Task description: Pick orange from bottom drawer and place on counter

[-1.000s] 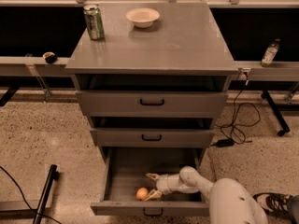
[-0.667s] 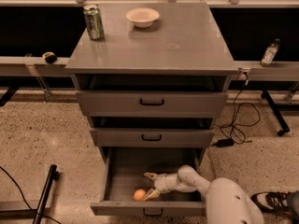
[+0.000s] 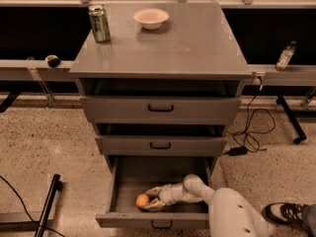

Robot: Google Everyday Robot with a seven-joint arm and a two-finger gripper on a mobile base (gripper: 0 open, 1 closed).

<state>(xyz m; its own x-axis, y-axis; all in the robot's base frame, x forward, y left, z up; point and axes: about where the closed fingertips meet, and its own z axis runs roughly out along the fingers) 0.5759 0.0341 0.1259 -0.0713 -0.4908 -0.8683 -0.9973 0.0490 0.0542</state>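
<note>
Small, smooth, round orange [image 3: 142,200], one in number, resting on the floor of the deep grey metal bottom drawer [image 3: 115,194], pulled open. Spherical form, hence no long axis and no discernible pointing direction. Lying at the tips of the pale two-finger gripper [image 3: 148,200], on its left side in the view. Fingers [image 3: 154,191] spread apart, one beyond the fruit and one nearer the drawer front; contact with the fruit not discernible. Gripper inside the same drawer, low over its floor, reaching leftward from the white jointed arm [image 3: 197,189].

Above the gripper in the view, two shallower grey drawers: the middle drawer [image 3: 160,145] and the top drawer [image 3: 160,109], each slightly ajar and with one black handle. Three drawers in all.

Higher still, the flat grey rectangular counter [image 3: 187,46], bearing one green metal can [image 3: 99,23], upright, up and left of the gripper, and one shallow cream bowl [image 3: 151,18], almost directly above it.

Far left of the gripper, one small dark round object [image 3: 52,60] on the long narrow grey ledge [image 3: 22,70]. Far right, one clear plastic bottle [image 3: 285,56], upright.
</note>
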